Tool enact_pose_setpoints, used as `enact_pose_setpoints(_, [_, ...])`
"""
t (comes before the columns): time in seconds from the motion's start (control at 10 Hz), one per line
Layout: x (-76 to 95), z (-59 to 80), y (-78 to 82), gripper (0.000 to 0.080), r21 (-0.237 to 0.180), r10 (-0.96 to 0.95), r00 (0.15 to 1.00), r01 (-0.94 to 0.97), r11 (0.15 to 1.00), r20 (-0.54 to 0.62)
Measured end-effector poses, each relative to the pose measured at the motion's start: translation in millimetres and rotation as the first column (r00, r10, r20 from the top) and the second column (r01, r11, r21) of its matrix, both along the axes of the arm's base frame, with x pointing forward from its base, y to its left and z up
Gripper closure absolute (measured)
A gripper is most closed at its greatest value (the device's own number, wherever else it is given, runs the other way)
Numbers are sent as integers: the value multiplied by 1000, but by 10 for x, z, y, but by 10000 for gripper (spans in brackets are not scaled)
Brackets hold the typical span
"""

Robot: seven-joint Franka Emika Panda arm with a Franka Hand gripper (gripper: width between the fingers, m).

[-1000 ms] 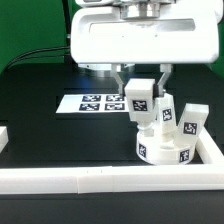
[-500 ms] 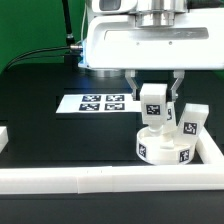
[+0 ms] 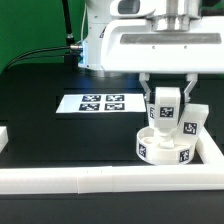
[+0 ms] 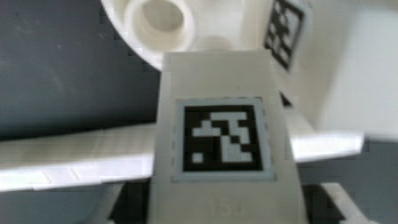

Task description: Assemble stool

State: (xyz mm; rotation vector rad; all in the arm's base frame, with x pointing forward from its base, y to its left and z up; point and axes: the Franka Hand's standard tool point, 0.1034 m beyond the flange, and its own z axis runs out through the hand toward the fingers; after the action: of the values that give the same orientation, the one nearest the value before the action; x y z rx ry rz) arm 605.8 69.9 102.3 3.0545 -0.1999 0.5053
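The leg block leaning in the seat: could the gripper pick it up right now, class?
Probably not yet. The gripper is shut on another leg block over the seat; the leaning block itself stands uncovered.

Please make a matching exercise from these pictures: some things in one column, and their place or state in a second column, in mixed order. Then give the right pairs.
Things:
1. gripper
2. round seat
3. marker board
4. second leg block

Places or states:
A. lies flat on the black table
B. stands in the seat, toward the exterior view's right
C. shut on a leg block
D. sits in the corner of the white rails

Pairs: 1-C, 2-D, 3-A, 4-B
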Motion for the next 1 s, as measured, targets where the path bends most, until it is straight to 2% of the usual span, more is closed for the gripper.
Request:
enact_pose_setpoints(0.2, [6, 28, -4, 462, -1, 9, 1000, -9, 1000, 5])
enact_pose_setpoints(1.0, [-110, -81, -61, 462, -14, 20, 1000, -20, 1000, 3])
